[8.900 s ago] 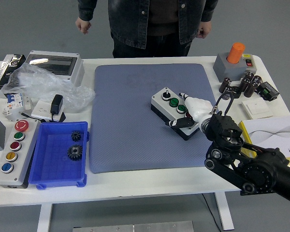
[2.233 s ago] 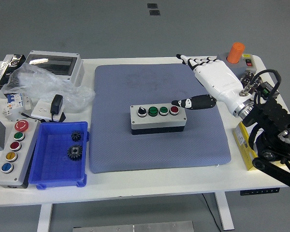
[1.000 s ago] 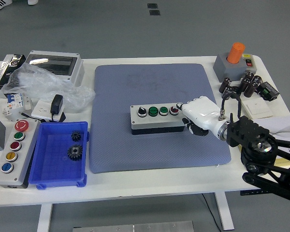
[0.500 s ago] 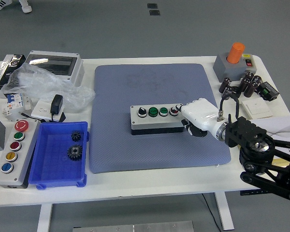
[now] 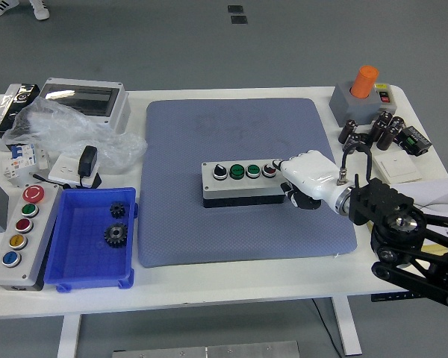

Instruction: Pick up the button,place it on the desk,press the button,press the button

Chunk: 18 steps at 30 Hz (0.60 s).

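A: Where is the button box [image 5: 244, 183] found now?

B: It is placed flat on the grey mat [image 5: 209, 134], about the middle of the bench [image 5: 209, 287], with its long side toward the camera. On its top are seen a black knob, two green caps and a red button [image 5: 269, 171] at the right end.

A: And the right robot hand [image 5: 306, 177]?

B: It is laid against the right end of the box. One white finger is stretched toward the red button and appears to touch it; the other fingers are curled under, and nothing is gripped. Whether the button is really pushed down cannot be told. No left robot hand is seen.

A: How is the box expected to behave under a press?

B: It is judged to be a stiff plastic case, not fragile and fairly light. The mat is probably giving some grip, but a push from the side could still slide or turn it. So the press should be directed straight down on the cap.

A: If it must be lifted again, where should it be held?

B: Across the two long side walls near the middle, where the faces are flat. The caps and the knob should be avoided, because they are small, rounded and probably slippery.
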Available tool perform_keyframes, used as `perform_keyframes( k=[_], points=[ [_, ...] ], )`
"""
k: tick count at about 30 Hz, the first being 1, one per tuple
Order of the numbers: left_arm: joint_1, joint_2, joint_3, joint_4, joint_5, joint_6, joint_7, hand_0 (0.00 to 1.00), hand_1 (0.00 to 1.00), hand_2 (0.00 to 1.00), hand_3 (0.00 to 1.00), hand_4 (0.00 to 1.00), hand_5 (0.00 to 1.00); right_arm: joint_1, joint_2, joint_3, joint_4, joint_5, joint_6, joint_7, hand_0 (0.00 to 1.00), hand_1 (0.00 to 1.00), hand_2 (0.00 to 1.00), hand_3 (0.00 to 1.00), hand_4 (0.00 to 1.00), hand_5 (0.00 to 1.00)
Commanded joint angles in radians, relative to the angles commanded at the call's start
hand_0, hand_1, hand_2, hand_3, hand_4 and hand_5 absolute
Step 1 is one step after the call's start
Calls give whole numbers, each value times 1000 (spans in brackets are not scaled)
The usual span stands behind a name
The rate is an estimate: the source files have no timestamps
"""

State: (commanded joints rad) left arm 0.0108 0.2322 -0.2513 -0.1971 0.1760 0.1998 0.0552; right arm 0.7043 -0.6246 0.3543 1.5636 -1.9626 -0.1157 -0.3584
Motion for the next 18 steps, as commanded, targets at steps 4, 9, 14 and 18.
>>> perform_keyframes(
  k=[4, 9, 14, 18],
  points=[
    [1, 0, 4, 1, -4, -1, 1, 668, 698, 618, 632, 594, 377, -13, -34, 81, 62, 13, -5, 10, 499, 370, 222, 759, 346, 2],
    [2, 0, 5, 1, -6, -1, 1, 668, 698, 618, 633, 593, 377, -55, -57, 191, 93, 86, -9, 46, 410, 377, 312, 758, 483, 152],
    [3, -2, 5, 1, -7, -1, 1, 668, 698, 618, 633, 593, 377, -116, -28, 297, 34, 200, -52, 128, 410, 377, 312, 758, 483, 152],
    [2, -2, 8, 1, -7, -2, 2, 668, 698, 618, 633, 593, 377, -167, 15, 392, -41, 311, -97, 213, 505, 501, 600, 823, 769, 256]
  ],
)
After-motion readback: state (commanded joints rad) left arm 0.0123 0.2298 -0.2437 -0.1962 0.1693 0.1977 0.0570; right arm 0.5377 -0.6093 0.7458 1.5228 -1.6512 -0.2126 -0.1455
